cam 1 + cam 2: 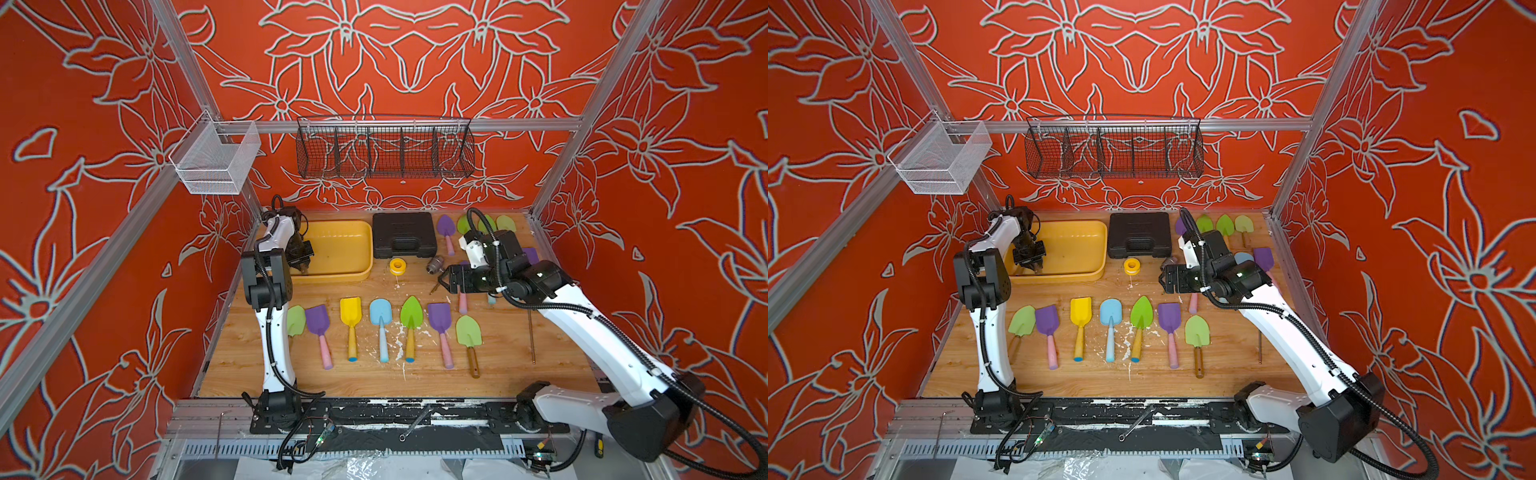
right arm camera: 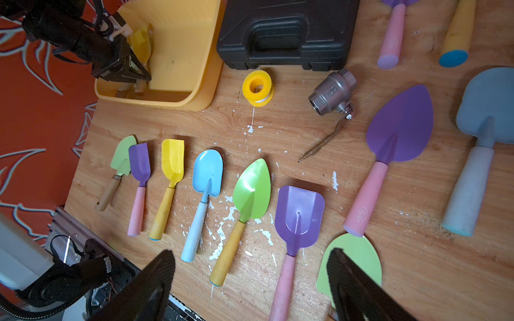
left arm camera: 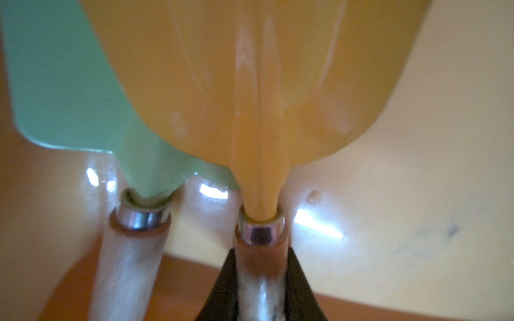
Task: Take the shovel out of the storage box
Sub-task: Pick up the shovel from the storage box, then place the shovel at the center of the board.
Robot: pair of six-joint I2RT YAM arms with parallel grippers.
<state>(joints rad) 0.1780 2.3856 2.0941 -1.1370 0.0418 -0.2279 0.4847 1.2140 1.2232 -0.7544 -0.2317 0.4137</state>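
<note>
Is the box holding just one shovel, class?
No: the left wrist view shows two lying in the box, a yellow shovel partly overlapping a green shovel.

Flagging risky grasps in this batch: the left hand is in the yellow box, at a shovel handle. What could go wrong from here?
1. The yellow shovel lies partly over the green shovel, with their handles close together; lifting may drag the green one along.
2. The left hand pinches a smooth round handle, so the shovel may swivel and clip the storage box wall.
</note>
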